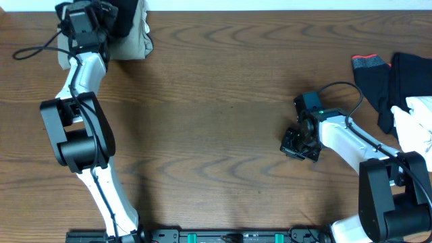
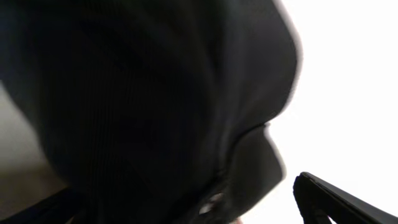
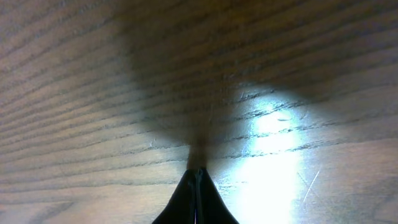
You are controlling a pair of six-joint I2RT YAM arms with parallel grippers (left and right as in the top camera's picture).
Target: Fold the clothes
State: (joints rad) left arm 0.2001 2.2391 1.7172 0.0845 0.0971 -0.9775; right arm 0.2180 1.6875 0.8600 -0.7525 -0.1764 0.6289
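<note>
At the far left corner of the worktop point(image 1: 216, 121), the left arm point(image 1: 81, 88) reaches over a small heap of clothes. The heap is a khaki garment point(image 1: 131, 44) with black fabric point(image 1: 125, 17) lying on its far part. The left jaws stand spread to their widest above that heap. In the left wrist view the black fabric point(image 2: 155, 93) fills most of the frame, very close to the lens. One finger point(image 2: 336, 199) shows at the lower right, apart from the cloth, with bright blank background between them. Nothing is pinched, though whether the other finger touches the fabric cannot be told.

Along the right edge lies a second group, well apart from the first. A trimmed piece point(image 1: 370, 67), black with a red-orange band, sits nearest the far edge, and a black garment point(image 1: 408, 77) lies just beside it. A white garment point(image 1: 420, 115) overlaps the black garment on its near side.

The right arm point(image 1: 344, 138) stretches from the near right corner toward the middle of the worktop. The right jaws are closed tight and hold nothing. They hang over bare wood, near the right-hand group but clear of it. In the right wrist view the fingertips point(image 3: 186, 202) press together into one dark point low in the frame. Beneath them is wood grain point(image 3: 93, 93), crossed by a broad shadow and a bright patch of glare.
</note>
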